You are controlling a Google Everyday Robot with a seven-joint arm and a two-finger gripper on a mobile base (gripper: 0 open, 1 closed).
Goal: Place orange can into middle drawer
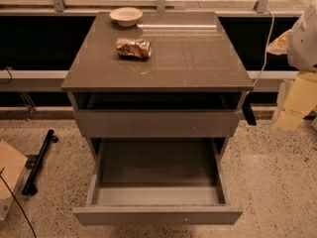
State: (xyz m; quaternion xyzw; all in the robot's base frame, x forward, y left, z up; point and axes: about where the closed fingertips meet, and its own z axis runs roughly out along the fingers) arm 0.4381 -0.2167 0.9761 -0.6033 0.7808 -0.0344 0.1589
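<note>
Camera view shows a grey-brown cabinet [188,53] on a speckled floor. Its middle drawer [157,214] is pulled out towards the camera, with its floor bare. Above it a like drawer front [156,123] sits nearly closed. At the right edge the pale gripper [293,105] hangs beside the cabinet, well apart from the can. It is blurred and partly cut off, but it is open and holds nothing. A black bar [39,160] lies on the floor at left. A white bowl [126,16] sits at the top's back edge. The orange can [133,48] lies on its side just in front of the bowl.
</note>
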